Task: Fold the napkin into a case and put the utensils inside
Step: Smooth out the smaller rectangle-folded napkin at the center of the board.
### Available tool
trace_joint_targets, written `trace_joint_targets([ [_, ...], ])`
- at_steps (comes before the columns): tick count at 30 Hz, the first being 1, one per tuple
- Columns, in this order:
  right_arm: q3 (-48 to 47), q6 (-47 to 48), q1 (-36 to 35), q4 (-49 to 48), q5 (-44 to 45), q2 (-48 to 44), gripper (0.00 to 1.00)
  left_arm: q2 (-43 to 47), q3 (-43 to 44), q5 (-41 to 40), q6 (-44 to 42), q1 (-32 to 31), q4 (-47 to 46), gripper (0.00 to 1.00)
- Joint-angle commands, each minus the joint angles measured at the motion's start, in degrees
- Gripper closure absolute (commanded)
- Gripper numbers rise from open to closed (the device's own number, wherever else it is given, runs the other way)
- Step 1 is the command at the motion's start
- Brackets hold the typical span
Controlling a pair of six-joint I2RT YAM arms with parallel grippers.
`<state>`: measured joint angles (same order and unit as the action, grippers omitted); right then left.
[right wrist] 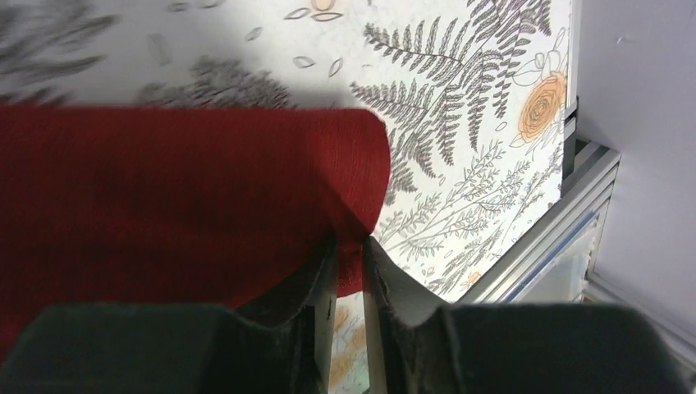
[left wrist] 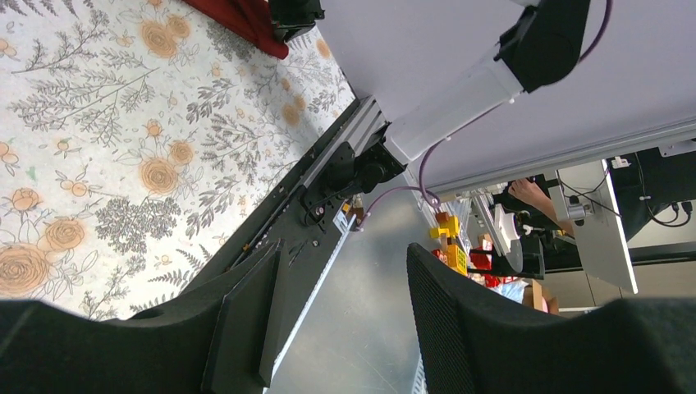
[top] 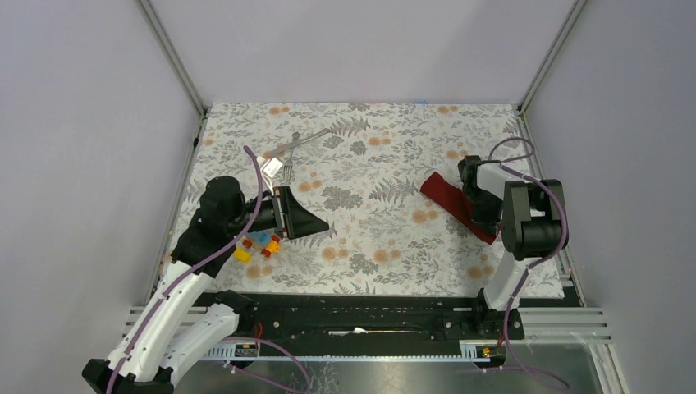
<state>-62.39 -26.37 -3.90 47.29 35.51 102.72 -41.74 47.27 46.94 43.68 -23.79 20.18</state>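
Observation:
The dark red napkin [top: 443, 195] lies folded into a narrow strip on the right of the table. My right gripper [top: 478, 215] is shut over its near edge. In the right wrist view the fingers are over the edge of the red cloth [right wrist: 189, 189], at my right gripper [right wrist: 349, 250]. My left gripper [top: 310, 222] is open and empty, held above the left middle of the table and pointing right. In the left wrist view my left gripper [left wrist: 345, 320] has wide jaws with nothing between them. The silver utensils [top: 304, 142] lie at the back left, with fork tines [top: 289, 170] beside them.
Small colourful toy blocks [top: 256, 245] lie under the left arm. A white piece [top: 269, 164] of my left gripper shows by the utensils. The floral tablecloth [top: 386, 246] covers the table. Frame posts stand at the back corners, and a black rail [top: 369, 316] runs along the near edge.

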Motion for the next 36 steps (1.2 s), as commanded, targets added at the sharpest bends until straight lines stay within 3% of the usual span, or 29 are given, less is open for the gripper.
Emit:
trace_joint_targets([
  [1,1.04,-1.71,3.57,-1.97,1.77,2.41,0.76,0.51,3.62,-0.08,-1.39,-0.03,0.38,0.4],
  [8,-0.48,-0.6,7.76,1.09,1.46,-1.6,0.76,-0.21,4.12,-0.36,-1.44,-0.03,0.8,0.4],
  [12,-3.02,1.72,5.8,0.66,-4.99,-6.55,0.73,-1.35,4.71,-0.78,-1.65,0.03,0.81,0.4],
  [15,-4.65,2.3,4.78,-2.66,-13.85,-9.31,0.65,-2.02,4.54,-0.97,-0.86,-0.03,-0.32,0.4],
  [18,-5.54,1.59,4.82,-6.05,-17.18,-7.4,0.63,-2.66,4.24,-0.89,0.17,-0.02,-2.38,0.4],
  [20,-5.09,0.83,5.69,-7.67,-17.21,-5.0,0.66,-3.25,4.51,-0.92,0.34,-0.02,-2.59,0.4],
  [24,-1.75,0.64,9.81,-11.04,-16.25,-1.24,0.8,-2.48,5.09,-2.61,0.44,-0.03,-1.94,0.39],
  [31,5.32,3.9,17.52,-14.97,-14.72,-1.77,0.81,-2.02,4.55,-3.92,0.99,-0.03,-2.05,0.35],
  [36,6.35,4.32,18.32,-15.13,-14.68,-5.38,0.81,-4.27,5.54,-4.37,0.02,-0.03,-1.73,0.35],
])
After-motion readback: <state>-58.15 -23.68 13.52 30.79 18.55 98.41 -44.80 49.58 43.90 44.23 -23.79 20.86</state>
